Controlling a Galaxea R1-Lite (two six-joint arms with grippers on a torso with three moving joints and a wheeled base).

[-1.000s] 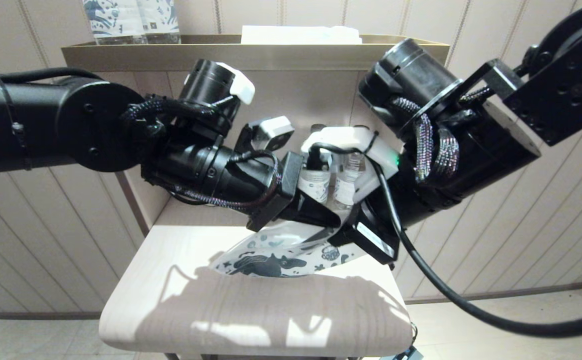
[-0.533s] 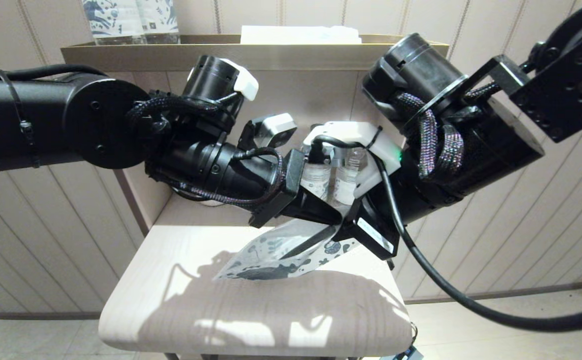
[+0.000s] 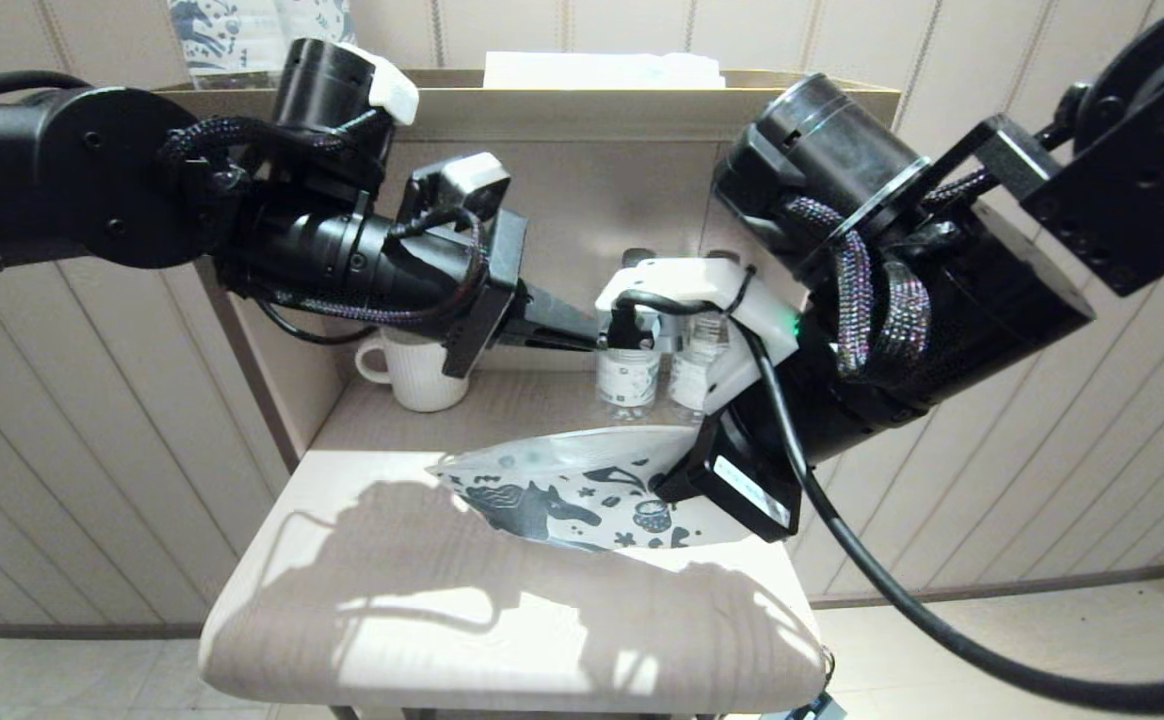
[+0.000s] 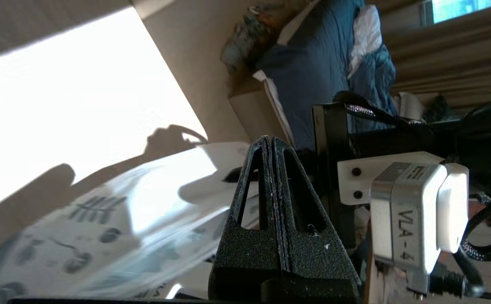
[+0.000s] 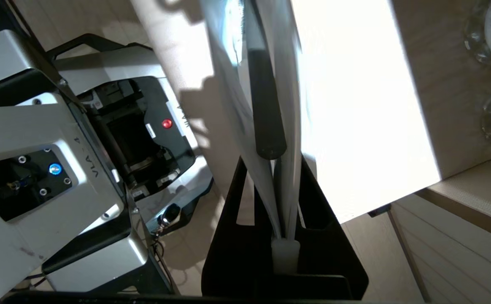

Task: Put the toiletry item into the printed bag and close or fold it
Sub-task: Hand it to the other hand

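Bag (image 3: 582, 490), thin, light and floppy, seems best pinched at its edge, as right claw (image 5: 285, 236) does; left claw (image 4: 272, 160) is closed, empty.

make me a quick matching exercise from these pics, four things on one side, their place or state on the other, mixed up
Things:
1. left gripper
2. right gripper
3. white mug
4. two small bottles

Place or state:
A. stand behind the printed bag, by the back wall
B. shut on the printed bag's end
C. shut, empty, raised above the bag
D. stands on the table's back left part

Pairs: 1-C, 2-B, 3-D, 4-A
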